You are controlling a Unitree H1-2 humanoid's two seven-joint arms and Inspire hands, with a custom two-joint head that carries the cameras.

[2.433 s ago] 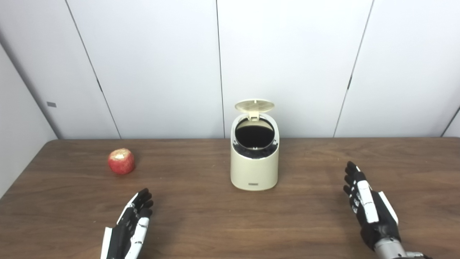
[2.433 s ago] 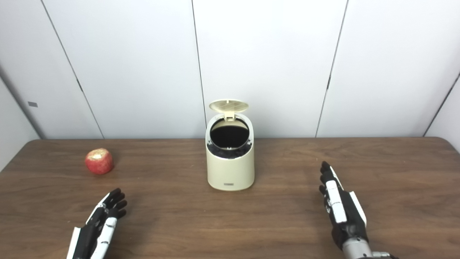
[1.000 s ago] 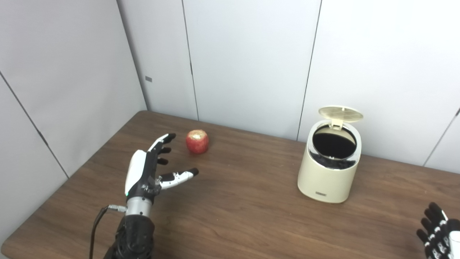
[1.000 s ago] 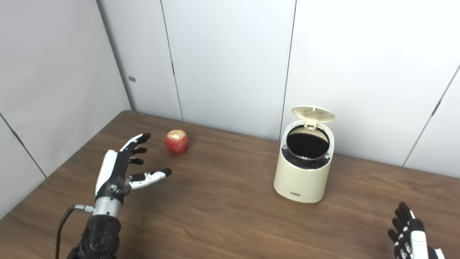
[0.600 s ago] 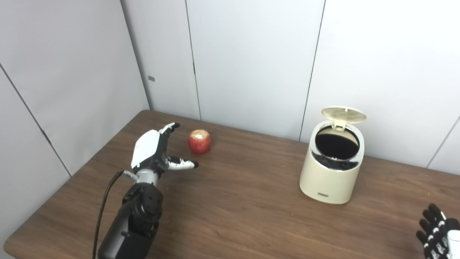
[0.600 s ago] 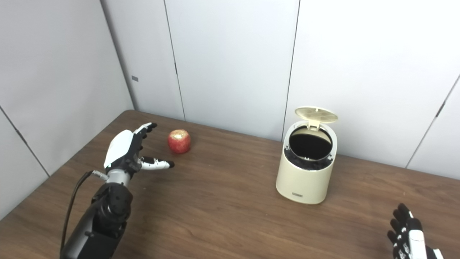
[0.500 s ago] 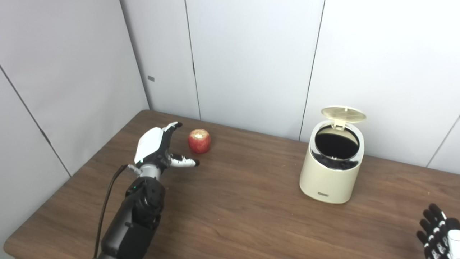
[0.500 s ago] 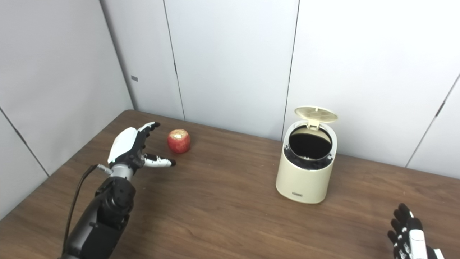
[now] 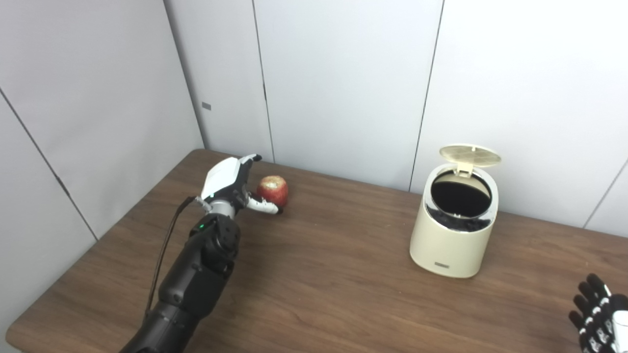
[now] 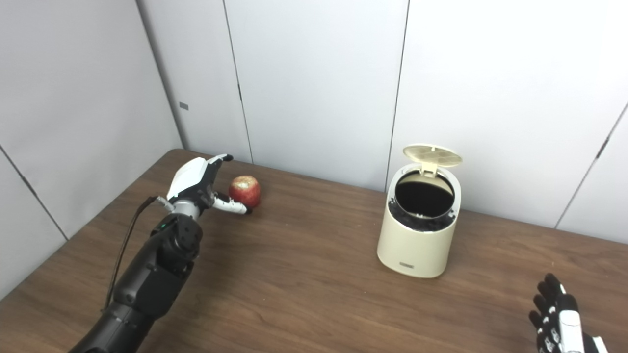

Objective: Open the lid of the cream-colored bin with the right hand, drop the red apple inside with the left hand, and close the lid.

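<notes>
My left hand at the one red apple, not yet gripping it.

The apple sits on the worktop just to the right of my left palm, fingers spread above it and thumb reaching under its near side; I cannot tell if they touch. One cream-colored bin stands well apart to the right, its lid tipped up and open. My right hand hovers at the near right corner, fingers spread, holding nothing.

Apple on worktop at far left, left hand just beside; bin well right, lid raised behind opening; right hand near right.
</notes>
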